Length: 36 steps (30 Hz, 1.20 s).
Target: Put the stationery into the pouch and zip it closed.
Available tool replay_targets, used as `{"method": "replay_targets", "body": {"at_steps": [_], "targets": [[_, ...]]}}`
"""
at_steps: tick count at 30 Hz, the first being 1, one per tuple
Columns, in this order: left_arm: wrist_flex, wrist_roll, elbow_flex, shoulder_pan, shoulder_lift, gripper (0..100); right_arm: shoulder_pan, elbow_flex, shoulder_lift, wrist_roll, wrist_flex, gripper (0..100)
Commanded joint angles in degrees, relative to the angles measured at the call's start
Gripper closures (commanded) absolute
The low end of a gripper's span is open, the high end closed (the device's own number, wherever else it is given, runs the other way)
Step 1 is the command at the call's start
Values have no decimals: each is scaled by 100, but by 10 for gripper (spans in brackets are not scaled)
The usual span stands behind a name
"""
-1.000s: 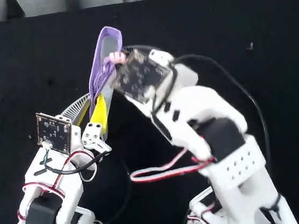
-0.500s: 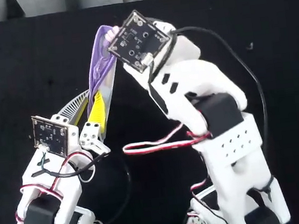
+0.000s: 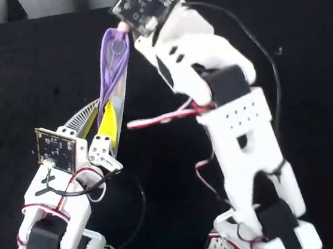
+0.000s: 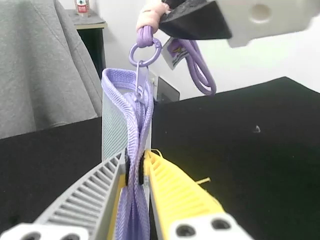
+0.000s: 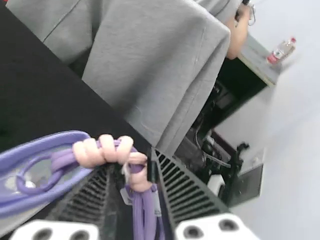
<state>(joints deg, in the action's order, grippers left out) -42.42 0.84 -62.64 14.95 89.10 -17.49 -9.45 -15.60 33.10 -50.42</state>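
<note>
My left gripper [image 4: 135, 162] was clamped on the lower end of the purple pouch [image 3: 113, 67]. The grey finger pressed one side, the yellow finger the other, and the fabric was pinched flat between them. Seen from above, that gripper sat near 9 o'clock over the black table [image 3: 303, 55], and the pouch ran from it toward 12 o'clock, its top edges bowed loosely near my right gripper. My right gripper [image 5: 150, 167], up near 11 o'clock, had its fingers closed on the pink-wrapped purple cord [image 5: 102, 150]. The cord hung from a small ring [image 4: 145, 52] at the pouch's top end, and its loose loop dangled just beside my right fingers.
</note>
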Motion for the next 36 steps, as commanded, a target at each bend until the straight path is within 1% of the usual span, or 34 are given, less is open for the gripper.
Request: {"method": "replay_targets", "body": {"at_steps": [1,13,27,36], "targets": [[-62,44,-119,-48,-35,973,826,-901,259,35,97,988],[-62,44,-127,-48,-35,973,1116,-1684,1182,35,132,988],[-62,44,-127,-48,-35,973,1486,-3240,2888,35,79,988],[-62,44,-127,-48,-35,973,1495,-3574,3108,35,-123,988]]}}
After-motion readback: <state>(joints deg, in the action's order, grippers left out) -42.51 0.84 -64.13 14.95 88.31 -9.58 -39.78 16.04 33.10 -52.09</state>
